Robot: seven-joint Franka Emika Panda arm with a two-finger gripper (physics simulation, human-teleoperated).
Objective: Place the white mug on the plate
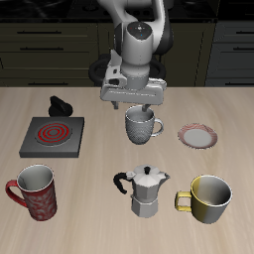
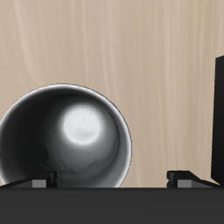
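Observation:
The white mug (image 1: 141,126) stands upright on the table, its handle towards the plate (image 1: 198,136). The plate is small, white with a reddish rim, and lies empty beside the mug. My gripper (image 1: 135,105) hangs just above the mug, open and empty. In the wrist view I look down into the mug (image 2: 66,136). My gripper (image 2: 109,179) has one fingertip (image 2: 39,180) over the mug's opening and the other outside its rim.
A grey burner (image 1: 52,135) with red rings lies beside the mug, a black object (image 1: 61,105) behind it; its dark edge (image 2: 217,114) shows in the wrist view. Near the front edge stand a red-patterned mug (image 1: 35,191), a moka pot (image 1: 148,189) and a yellow mug (image 1: 207,197).

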